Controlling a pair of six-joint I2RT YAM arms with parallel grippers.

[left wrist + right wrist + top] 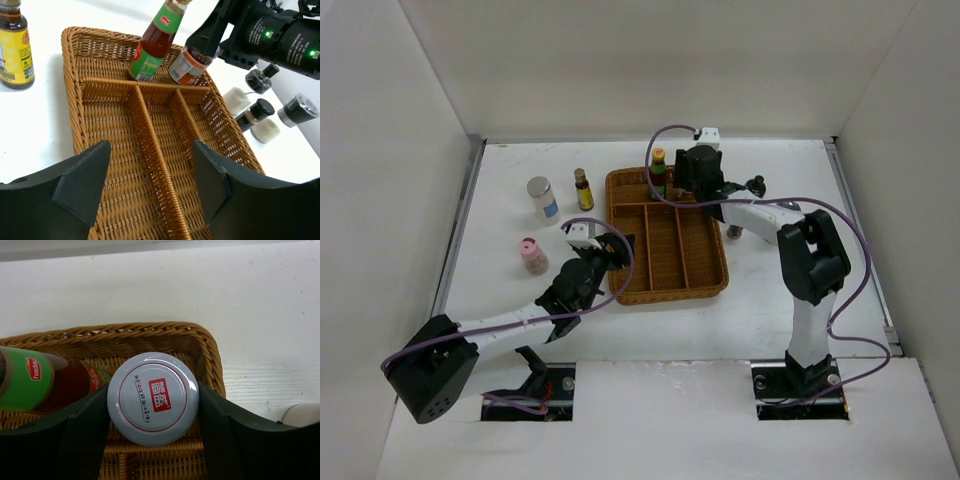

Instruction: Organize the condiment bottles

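Found the right jaws pinched on a white-lidded jar (153,390), one finger against each side at lid level, over the far right corner of the wicker tray (150,331). Could not tell a base resting on the weave from one hanging just above it. Saw the orange-capped sauce bottle (154,47) standing in that same far compartment, just beside the jar. Found the left jaws spread wide and holding nothing, above the tray's long near compartments. Counted the rest out on the table (770,300). Left of the tray: a silver-lidded white jar (541,198), a dark yellow-label bottle (15,50) and a pink-lidded jar (531,255), each apart from the others. Right of the tray: two black-capped bottles (257,79) and a grey-lidded shaker (298,110), near one another.

Judged the held jar rigid, likely glass, smooth and round: prone to twist or slide in a two-finger pinch, and breakable if dropped. Reckoned it squat enough to stand steady once set down. Thought a hold across the widest part, at or just under the lid, soundest, with the jar kept upright. Judged the sauce bottle tall, narrow-necked and top-heavy, easy to knock over beside the jar. Thought the shoulder, not the slim neck, the better place to take it.
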